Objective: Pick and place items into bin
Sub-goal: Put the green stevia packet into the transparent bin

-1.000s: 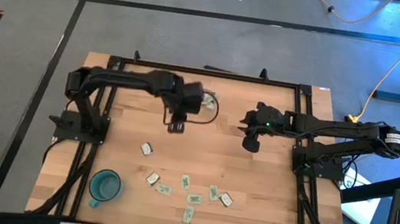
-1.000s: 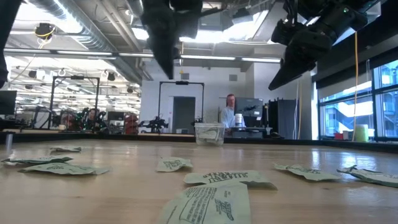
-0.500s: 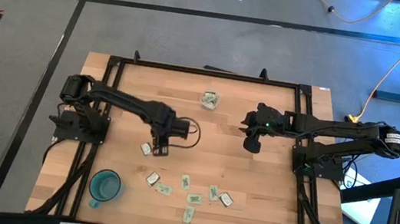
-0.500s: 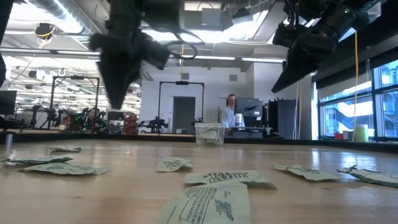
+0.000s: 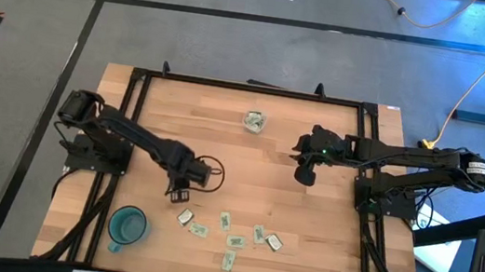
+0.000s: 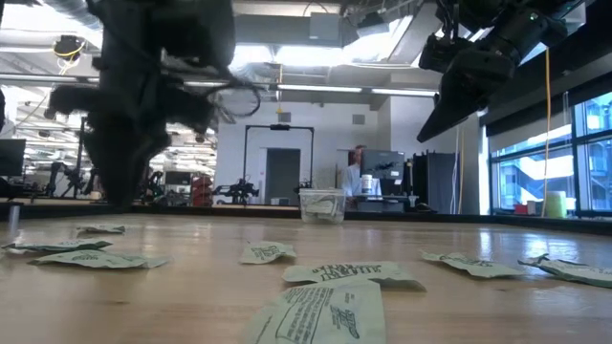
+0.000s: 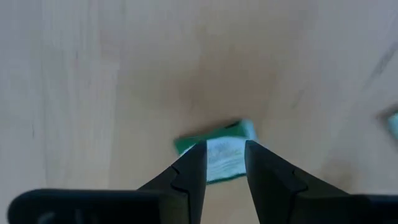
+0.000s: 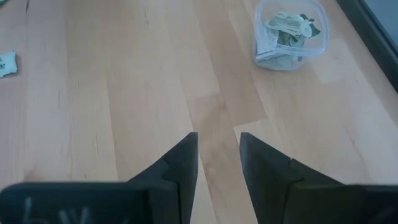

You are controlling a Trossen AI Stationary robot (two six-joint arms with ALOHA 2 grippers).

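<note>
Packets are the work here, and you should read the task as partly complete. The clear bin (image 5: 253, 121) stands at the far middle of the table (image 5: 307, 220) and, in the right wrist view, already holds several packets (image 8: 283, 30) stacked inside it.

Count what remains. One packet (image 5: 185, 196) lies directly under the left gripper (image 5: 178, 190). Seven more lie loose in a scatter (image 5: 234, 236) along the near edge, to the right of the teal cup (image 5: 127, 225). All of these are well apart from the bin.

Check the left gripper first. It is low over the table, with its two fingers (image 7: 189, 171) slightly apart and set to either side of a green-edged white packet (image 7: 214, 149). The fingers straddle the packet, but the pictures do not show a grip, so treat this packet as not yet picked.

The right gripper (image 5: 304, 174) hangs above the table near the right edge, well clear of the scatter. Its fingers (image 8: 180, 165) stand slightly apart with bare wood showing between them, and it holds nothing.

Printed text is visible on the nearest packets (image 6: 316, 311) in the low view, in dark green lettering. You cannot read the words or any brand name.
</note>
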